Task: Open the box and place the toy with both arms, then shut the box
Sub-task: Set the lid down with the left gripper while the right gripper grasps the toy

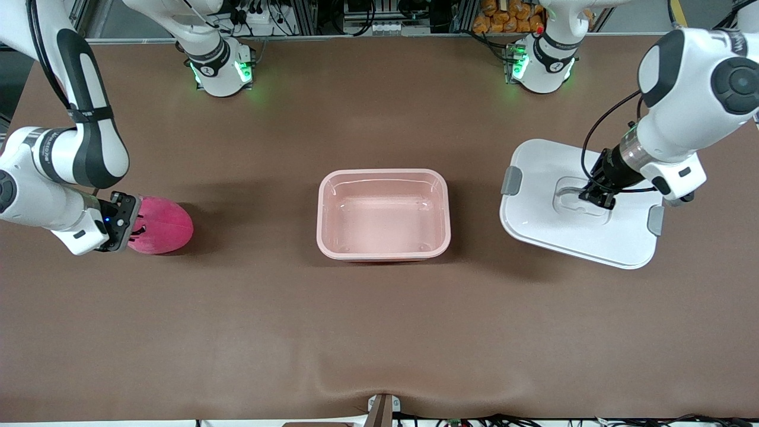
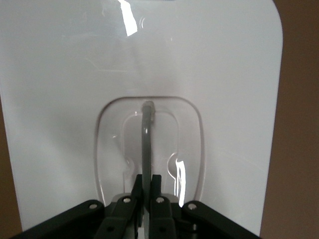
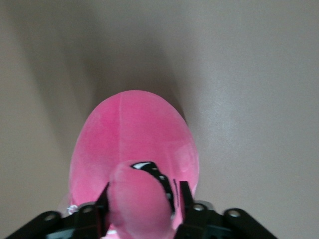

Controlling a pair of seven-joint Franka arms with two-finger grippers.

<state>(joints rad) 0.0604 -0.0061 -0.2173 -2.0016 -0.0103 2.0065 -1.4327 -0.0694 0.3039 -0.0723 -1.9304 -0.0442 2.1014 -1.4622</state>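
The box, a pink translucent tub, stands open and empty at mid-table. Its white lid hangs in the air toward the left arm's end of the table. My left gripper is shut on the lid's grey centre handle, which runs up between the fingers. The toy, a bright pink plush, lies toward the right arm's end. My right gripper is down at it. In the right wrist view its jaws straddle a bump of the toy; one finger touches the plush and the other stands a sliver off.
The lid's grey side clips stick out at its ends. Brown table runs between toy, box and lid. The arms' green-lit bases stand along the edge farthest from the front camera.
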